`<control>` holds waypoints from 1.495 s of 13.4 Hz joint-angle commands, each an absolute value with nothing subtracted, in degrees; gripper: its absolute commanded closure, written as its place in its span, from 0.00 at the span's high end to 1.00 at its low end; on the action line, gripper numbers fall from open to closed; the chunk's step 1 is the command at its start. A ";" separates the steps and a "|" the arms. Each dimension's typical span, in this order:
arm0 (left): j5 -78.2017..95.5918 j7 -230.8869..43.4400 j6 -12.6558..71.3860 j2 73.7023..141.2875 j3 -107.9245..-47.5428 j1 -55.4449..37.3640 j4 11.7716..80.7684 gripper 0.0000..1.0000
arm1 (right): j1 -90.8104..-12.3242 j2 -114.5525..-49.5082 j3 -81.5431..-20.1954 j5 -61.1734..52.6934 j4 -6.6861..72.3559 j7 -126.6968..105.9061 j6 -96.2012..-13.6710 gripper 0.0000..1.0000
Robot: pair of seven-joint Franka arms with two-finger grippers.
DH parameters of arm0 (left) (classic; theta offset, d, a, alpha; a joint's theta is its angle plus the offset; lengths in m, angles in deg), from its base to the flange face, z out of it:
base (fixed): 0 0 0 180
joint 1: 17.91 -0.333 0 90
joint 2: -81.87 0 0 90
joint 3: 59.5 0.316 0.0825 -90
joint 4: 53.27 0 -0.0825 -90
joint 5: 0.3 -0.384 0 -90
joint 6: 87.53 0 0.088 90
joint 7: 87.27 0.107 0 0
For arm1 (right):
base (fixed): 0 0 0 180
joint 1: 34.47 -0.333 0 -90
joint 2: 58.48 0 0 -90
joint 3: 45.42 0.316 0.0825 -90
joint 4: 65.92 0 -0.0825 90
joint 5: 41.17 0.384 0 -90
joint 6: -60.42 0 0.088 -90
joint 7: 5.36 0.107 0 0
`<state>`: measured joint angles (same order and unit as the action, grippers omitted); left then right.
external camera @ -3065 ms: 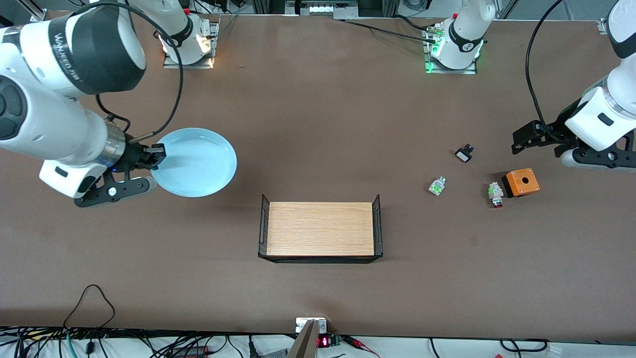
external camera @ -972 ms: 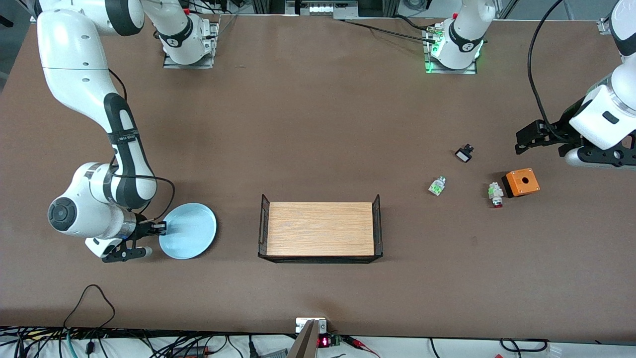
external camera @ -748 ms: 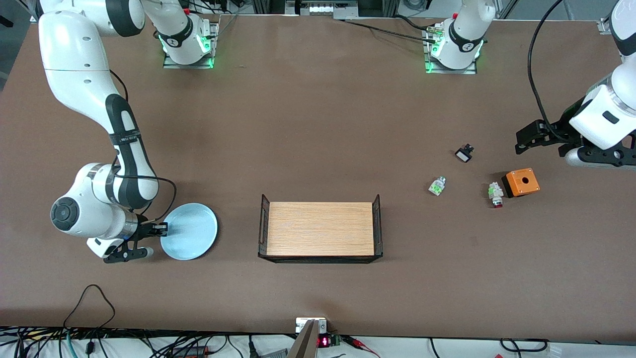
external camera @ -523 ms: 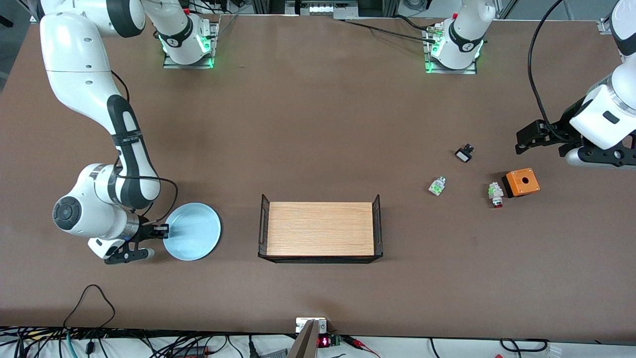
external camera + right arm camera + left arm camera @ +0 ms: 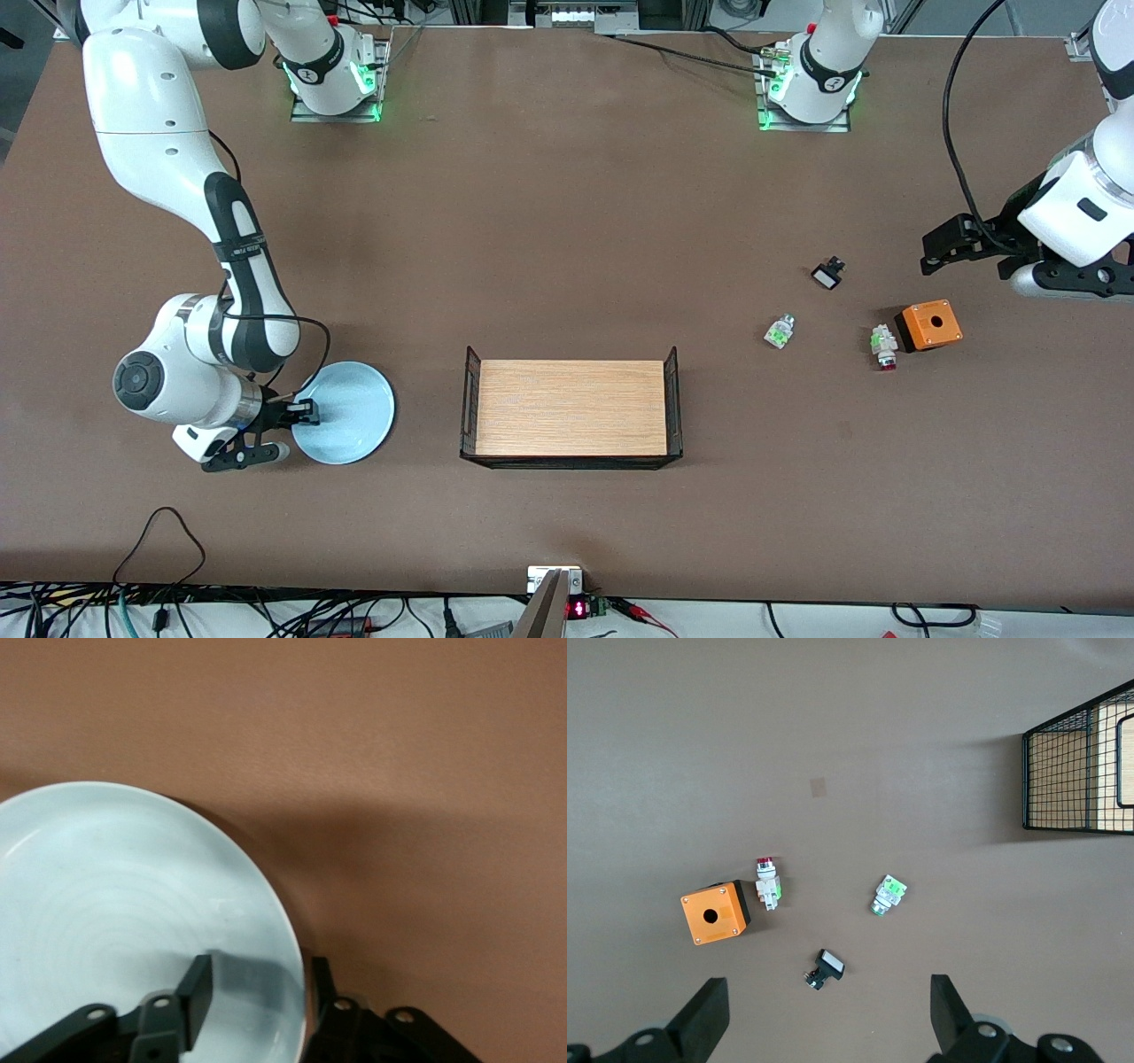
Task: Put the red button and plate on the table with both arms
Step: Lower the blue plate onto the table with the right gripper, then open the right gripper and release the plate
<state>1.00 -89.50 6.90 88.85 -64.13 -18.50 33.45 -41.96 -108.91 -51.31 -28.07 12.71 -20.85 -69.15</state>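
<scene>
arms: two, glossy white shells, rounded segments
joints: black bands and round black caps
cables: thin black, looping beside each forearm
bases: white, on metal plates, lit green
right gripper (image 5: 301, 413): black
left gripper (image 5: 824, 1014): black, with small round screw holes

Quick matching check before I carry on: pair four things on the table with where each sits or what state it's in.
Things:
1. plate
2. red button
3. left end effector
4. wooden rack

Places or states:
A. open, in the air over the table's left-arm end
B. beside the orange box
D. mid-table, nothing on it
C. rim being released by the right end effector

Pairs: 1-C, 2-B, 3-A, 4-D
</scene>
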 commanded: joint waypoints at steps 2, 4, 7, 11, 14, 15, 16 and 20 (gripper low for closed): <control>1.72 -88.85 5.72 88.20 -63.63 -18.27 32.95 1.00 | -43.35 -106.91 -51.75 -27.81 5.92 -18.13 -55.04 1.00; 1.72 -88.85 5.72 88.20 -63.63 -18.27 33.04 1.00 | -43.17 -106.91 -51.92 -27.99 -2.86 -16.00 -44.13 1.00; 1.72 -88.85 5.72 88.20 -63.63 -18.27 33.04 1.00 | -43.61 -104.99 -53.15 -31.22 -8.87 -16.09 -36.01 1.00; 1.72 -88.85 5.72 88.20 -63.63 -18.27 33.04 1.00 | -44.49 -97.17 -53.07 -37.03 -9.06 -16.44 -30.74 1.00; 1.72 -88.85 5.72 88.20 -63.63 -18.27 32.95 1.00 | -43.96 -93.12 -53.15 -37.31 -9.06 -16.61 -25.46 1.00; 1.72 -88.85 5.72 88.20 -63.63 -18.27 32.95 1.00 | -44.14 -91.80 -53.15 -37.39 -9.06 -16.27 -23.62 1.00; 1.72 -88.85 5.72 88.20 -63.63 -18.27 33.04 1.00 | -44.31 -91.09 -53.15 -37.39 -9.06 -16.09 -22.38 1.00; 1.72 -88.94 5.72 88.11 -63.63 -18.27 33.04 1.00 | -44.92 -86.19 -52.54 -37.57 -7.93 -15.39 -20.62 1.00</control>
<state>1.00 -89.50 6.76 88.85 -64.10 -18.50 33.41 -44.07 -90.24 -53.00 -36.60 -9.78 -16.81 -21.98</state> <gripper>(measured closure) 0.000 0.000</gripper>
